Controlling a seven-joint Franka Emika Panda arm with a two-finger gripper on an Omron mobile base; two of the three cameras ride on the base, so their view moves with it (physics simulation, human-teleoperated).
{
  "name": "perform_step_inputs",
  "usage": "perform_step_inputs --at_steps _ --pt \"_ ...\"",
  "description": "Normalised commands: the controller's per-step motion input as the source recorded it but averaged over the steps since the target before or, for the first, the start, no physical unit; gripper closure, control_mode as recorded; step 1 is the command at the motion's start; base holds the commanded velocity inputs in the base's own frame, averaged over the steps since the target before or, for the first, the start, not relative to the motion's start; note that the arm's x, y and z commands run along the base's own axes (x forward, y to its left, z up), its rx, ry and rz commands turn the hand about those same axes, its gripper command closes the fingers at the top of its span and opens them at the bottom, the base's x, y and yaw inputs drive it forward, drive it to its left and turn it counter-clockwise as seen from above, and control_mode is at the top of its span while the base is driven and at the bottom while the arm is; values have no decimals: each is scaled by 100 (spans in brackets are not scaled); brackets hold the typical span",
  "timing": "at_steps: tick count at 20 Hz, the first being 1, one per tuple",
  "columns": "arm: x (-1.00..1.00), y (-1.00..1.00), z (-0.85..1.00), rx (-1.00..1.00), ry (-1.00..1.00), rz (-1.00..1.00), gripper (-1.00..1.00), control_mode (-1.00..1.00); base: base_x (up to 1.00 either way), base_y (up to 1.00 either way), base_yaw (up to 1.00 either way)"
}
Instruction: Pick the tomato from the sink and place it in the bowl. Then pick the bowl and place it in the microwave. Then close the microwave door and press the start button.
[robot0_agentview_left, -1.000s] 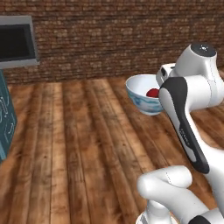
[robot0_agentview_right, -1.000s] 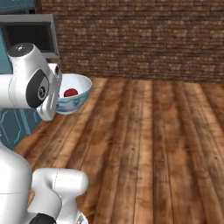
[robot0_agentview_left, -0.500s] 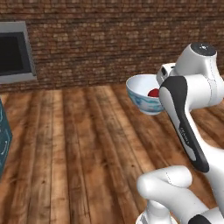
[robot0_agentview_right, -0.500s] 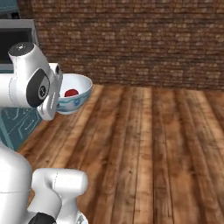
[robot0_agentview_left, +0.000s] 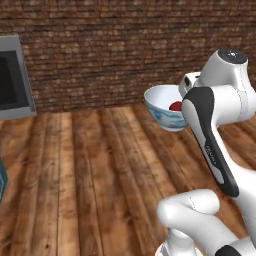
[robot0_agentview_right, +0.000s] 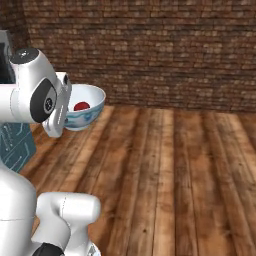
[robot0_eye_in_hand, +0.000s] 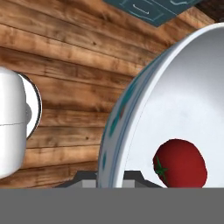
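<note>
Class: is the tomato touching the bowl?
Touching: in the hand view the tomato rests on the white inside of the bowl, no gap.

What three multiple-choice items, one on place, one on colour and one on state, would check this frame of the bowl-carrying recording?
1. Where is the tomato?
A. on the wooden floor
B. inside the bowl
C. on top of the microwave

2. What colour is the bowl's inside?
A. white
B. black
C. orange

3. How is the bowl supported?
A. it rests on the floor
B. it stands in the microwave
C. it is held in the air by the gripper

Key:
1 B: the hand view shows the red tomato lying on the bowl's white inner wall.
2 A: both base views show a plain white inside, with a pale blue pattern outside.
3 C: the bowl hangs above the wooden floor at the arm's end, with its rim between the finger tips.
</note>
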Motion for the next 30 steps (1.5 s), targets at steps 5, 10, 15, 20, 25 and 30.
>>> perform_step_inputs --at_steps 5,10,15,20,25,30 --pt "0 0 0 0 0 0 100 100 100 -6 11" --pt "0 0 0 0 0 0 100 100 100 -9 50" --pt "0 0 0 0 0 0 100 100 100 -1 64" --pt "0 0 0 0 0 0 100 100 99 -23 62" --pt "0 0 0 0 0 0 100 100 93 -33 60" --pt "0 0 0 0 0 0 100 100 64 -25 66"
